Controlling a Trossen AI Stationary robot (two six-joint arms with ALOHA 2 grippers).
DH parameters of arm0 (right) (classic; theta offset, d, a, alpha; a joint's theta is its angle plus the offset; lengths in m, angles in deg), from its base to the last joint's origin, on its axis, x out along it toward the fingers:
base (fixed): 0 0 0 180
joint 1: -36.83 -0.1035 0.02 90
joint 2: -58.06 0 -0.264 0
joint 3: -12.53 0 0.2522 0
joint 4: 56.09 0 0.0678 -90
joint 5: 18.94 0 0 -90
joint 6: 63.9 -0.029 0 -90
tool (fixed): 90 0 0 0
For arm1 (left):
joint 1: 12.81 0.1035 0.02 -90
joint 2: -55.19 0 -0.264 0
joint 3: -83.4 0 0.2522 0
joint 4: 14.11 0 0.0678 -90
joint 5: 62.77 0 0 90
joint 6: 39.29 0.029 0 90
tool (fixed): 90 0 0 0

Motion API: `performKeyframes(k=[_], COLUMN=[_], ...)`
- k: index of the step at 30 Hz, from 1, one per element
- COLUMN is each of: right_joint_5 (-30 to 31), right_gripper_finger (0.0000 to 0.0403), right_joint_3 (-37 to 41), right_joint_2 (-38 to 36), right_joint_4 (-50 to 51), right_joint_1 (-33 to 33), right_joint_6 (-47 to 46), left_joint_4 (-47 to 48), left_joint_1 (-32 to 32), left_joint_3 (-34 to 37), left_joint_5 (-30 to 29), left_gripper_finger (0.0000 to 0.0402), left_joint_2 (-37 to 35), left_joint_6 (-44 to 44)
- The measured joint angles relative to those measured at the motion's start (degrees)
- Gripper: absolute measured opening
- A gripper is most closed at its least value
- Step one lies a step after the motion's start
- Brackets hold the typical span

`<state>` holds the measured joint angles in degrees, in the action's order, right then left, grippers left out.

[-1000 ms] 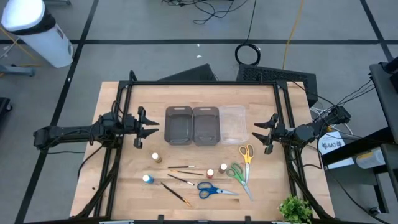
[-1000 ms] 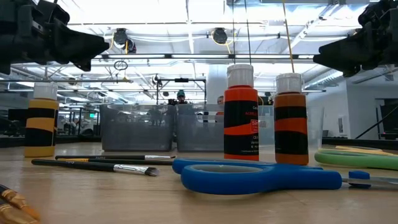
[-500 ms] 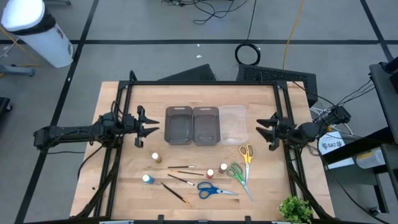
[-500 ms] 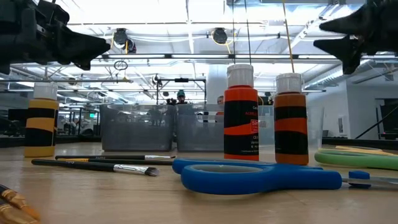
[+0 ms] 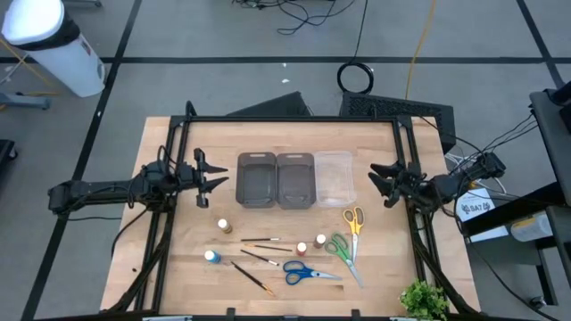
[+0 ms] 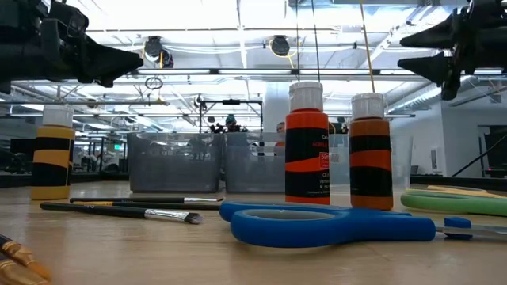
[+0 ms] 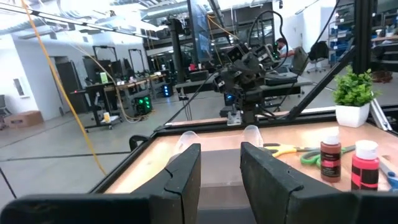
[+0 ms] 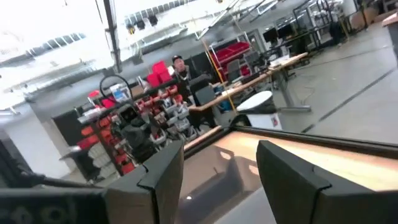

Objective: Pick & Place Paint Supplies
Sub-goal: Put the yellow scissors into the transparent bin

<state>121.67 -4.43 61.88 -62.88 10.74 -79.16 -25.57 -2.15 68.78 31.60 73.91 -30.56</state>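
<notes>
A: Where do the grippers stand?

B: The left gripper (image 5: 217, 184) hangs above the table's left side, fingers parted with nothing between them, aimed at the dark grey rectangular plastic tray (image 5: 257, 179). The right gripper (image 5: 377, 183) hangs at the right edge, jaws likewise apart and empty, facing the clear rectangular tray (image 5: 333, 177).

A: And room to move?

B: Bare light wooden tabletop (image 5: 268, 135) lies behind the trays. A second grey tray (image 5: 295, 179) sits between the other two, all touching in a row.

A: The supplies?

B: All nearer the front. A small brown paint bottle (image 5: 224, 226) below the left gripper, a blue one (image 5: 211, 257) near the front, thin dark-handled brushes (image 5: 259, 240) between, then white-capped red and brown-orange (image 5: 319, 240) bottles. Yellow-handled scissors (image 5: 354, 218), green-handled scissors (image 5: 339, 249) and blue-handled scissors (image 5: 305, 272) cluster below the right gripper.
</notes>
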Motion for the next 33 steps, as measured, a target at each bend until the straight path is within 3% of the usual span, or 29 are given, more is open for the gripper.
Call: performKeyframes(k=[2, 5, 7, 9, 13, 15, 17, 21, 26, 29, 33], right_joint_5=[-5.2, -21.6, -28.3, -29.9, -28.7, -25.9, -22.1, -17.7, -22.8, -25.9, -29.8], right_gripper_finger=[0.0188, 0.0195, 0.0204, 0.0218, 0.026, 0.0284, 0.0306, 0.0332, 0.0337, 0.0334, 0.033], right_joint_3=[0.0, 0.0, -0.2, -1.6, -10.7, -18.1, -27.0, -45.1, -58.3, -59.9, -58.4], right_joint_2=[0.8, 5.9, 12.1, 19.6, 36.4, 43.4, 49.7, 61.2, 74.6, 79.4, 84.4], right_joint_4=[-3.3, -11.8, -19.6, -24.4, -22.5, -13.7, 2.4, 37.2, 71.2, 79.2, 79.6], right_joint_1=[0.1, 0.0, -0.4, -1.3, -2.6, -3.3, -3.8, -4.4, -4.3, -4.3, -4.0], right_joint_6=[-0.5, 1.3, 3.3, 6.9, 10.0, 9.2, 5.7, -12.2, -35.5, -44.8, -50.1], left_joint_4=[0.0, 0.0, 0.1, 0.1, 0.2, 0.7, 1.6, 2.0, 3.8, 4.4, 4.5], left_joint_1=[0.0, 0.0, 0.0, 0.0, 0.0, 0.0, 0.0, 0.0, 0.0, 0.0, 0.0], left_joint_3=[0.0, 0.0, 0.0, 0.0, 0.0, 0.0, 0.0, 0.0, 0.0, 0.0, 0.0], left_joint_5=[0.0, 0.0, 0.0, 0.0, 0.0, 0.0, 0.0, 0.0, 0.0, 0.0, 0.0], left_gripper_finger=[0.0124, 0.0124, 0.0124, 0.0124, 0.0124, 0.0124, 0.0124, 0.0124, 0.0124, 0.0124, 0.0124], left_joint_2=[0.0, 0.0, 0.0, 0.0, 0.0, 0.0, 0.0, 0.0, 0.0, 0.0, 0.0], left_joint_6=[0.0, -0.1, -0.2, -0.2, -1.7, -2.2, -2.8, -3.0, -3.1, -3.1, -3.4])
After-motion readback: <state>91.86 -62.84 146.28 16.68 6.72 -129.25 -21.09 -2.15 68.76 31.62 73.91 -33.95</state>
